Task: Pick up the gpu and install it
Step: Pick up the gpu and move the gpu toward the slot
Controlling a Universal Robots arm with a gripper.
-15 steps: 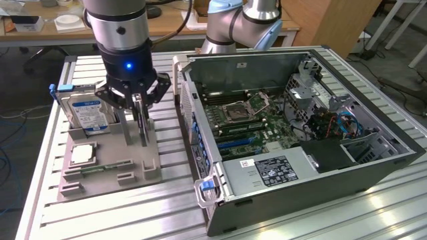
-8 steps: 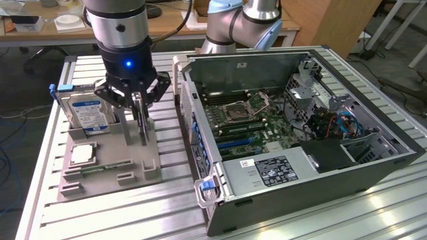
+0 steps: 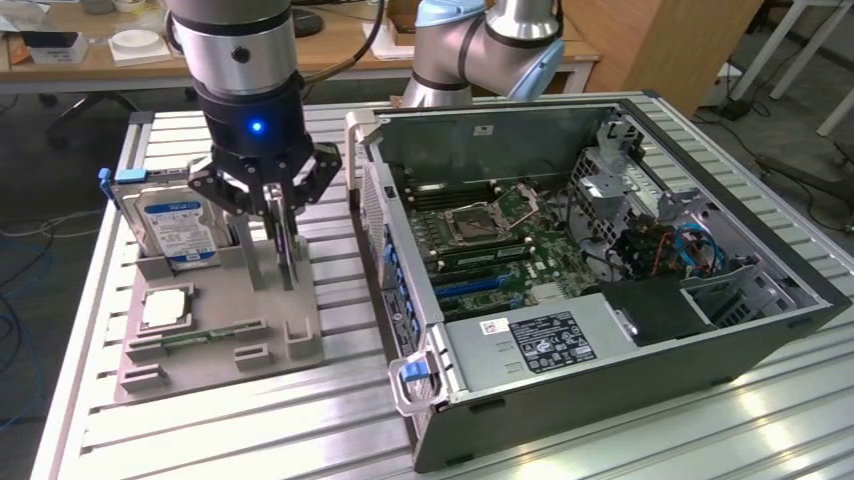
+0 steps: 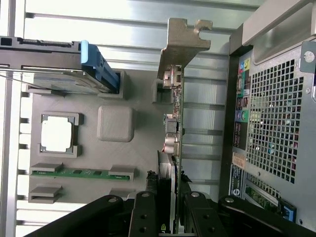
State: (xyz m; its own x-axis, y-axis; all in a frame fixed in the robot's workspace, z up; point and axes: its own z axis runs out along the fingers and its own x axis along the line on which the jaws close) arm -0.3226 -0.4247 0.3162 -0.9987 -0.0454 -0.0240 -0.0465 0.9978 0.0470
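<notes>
The gpu is a thin dark card held on edge above the grey parts holder, to the exterior view's left of the open computer case. My gripper hangs straight above it, its two fingers closed against the card's upper edge. In the wrist view the gpu appears edge-on with its metal end bracket at the far end. There my gripper has a black finger pressed on each side of the card. The card is lifted out of the holder's slot.
The holder carries a silver hard drive with a blue-white label, a processor chip and a green memory stick. The case lies open with its motherboard exposed. A second arm stands behind the case.
</notes>
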